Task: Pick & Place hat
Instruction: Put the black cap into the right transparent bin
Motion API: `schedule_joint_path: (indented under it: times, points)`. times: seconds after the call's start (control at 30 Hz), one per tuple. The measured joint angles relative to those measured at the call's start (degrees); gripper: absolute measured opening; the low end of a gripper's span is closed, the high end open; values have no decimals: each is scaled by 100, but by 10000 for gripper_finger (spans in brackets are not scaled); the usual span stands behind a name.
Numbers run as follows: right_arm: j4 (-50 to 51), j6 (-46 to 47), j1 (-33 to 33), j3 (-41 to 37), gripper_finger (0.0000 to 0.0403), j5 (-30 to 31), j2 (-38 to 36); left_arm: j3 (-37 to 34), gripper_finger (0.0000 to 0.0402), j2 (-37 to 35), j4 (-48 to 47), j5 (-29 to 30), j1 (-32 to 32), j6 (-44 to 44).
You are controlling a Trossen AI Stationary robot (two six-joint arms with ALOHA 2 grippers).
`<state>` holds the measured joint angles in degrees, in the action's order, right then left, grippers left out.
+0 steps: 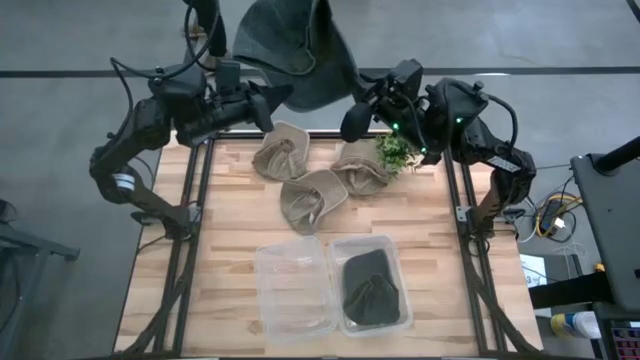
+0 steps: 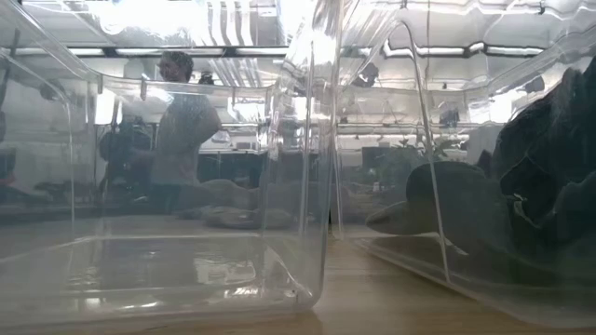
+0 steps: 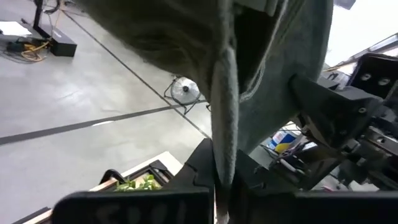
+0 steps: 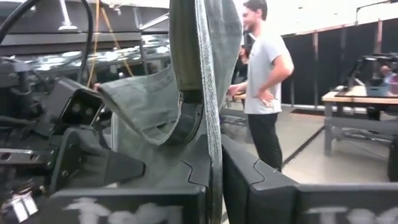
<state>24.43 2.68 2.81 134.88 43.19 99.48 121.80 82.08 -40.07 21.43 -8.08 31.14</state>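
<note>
Both arms are raised at the far edge of the table (image 1: 420,215), and the dark grey hat (image 1: 295,50) hangs stretched between them, well above the wood. The left gripper (image 1: 268,105) pinches one side of its brim and the right gripper (image 1: 355,118) the other. Below lie three tan hats (image 1: 315,178); another dark hat (image 1: 372,288) sits in the right clear bin (image 1: 345,255).

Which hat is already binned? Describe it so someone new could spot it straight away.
Look at the wooden table from above and find the two clear plastic bins side by side at its near edge. The right-hand bin holds a crumpled dark hat. It is the only hat inside a bin; the three tan hats lie loose further back, and the grey hat hangs between both grippers.
</note>
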Motion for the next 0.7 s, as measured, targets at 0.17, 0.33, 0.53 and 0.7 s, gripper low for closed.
schedule_joint_path:
  times: [0.17,0.33,0.53,0.7]
  points:
    - [723,99,37,12,67,-194,-115,0,6,7,-111,-271,-11,-184]
    - [1739,748,33,9,150,-496,-340,-7,4,20,-410,-693,2,-265]
    - [2584,1084,61,10,230,-784,-650,-21,3,20,-886,-725,-7,-260]
    - [3035,1709,61,12,242,-1144,-802,-28,3,39,-1095,-760,-7,-100]
